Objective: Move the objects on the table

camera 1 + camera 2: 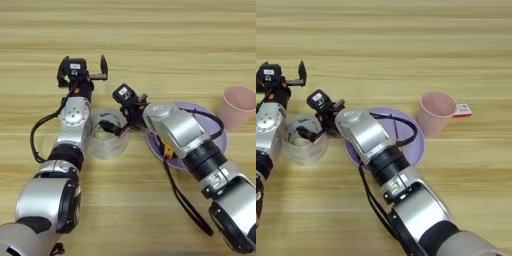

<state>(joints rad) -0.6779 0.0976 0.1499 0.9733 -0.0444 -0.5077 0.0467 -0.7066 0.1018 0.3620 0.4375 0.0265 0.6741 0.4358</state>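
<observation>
Our right gripper [116, 127] reaches over the wide clear glassy tape roll [106, 134]; it is open, not clenched; we should seat fingers squarely on its rim; our left gripper [82, 70] hovers released beyond.

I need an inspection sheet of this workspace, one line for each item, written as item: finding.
Surface: wooden table, lengthwise grain.
Job's things: clear tape roll upright near the left arm; a yellow bit shows under the right arm on the purple plate, thing not identifiable.
Clutter: pink cup beside the plate; small white and red card behind the cup.
Grippers: left gripper open, holding nothing, beyond the roll; right gripper at the roll's rim.
Cables: black cable trails from the plate along the right arm; another loops by the left arm.
Surroundings: nothing seen.
</observation>
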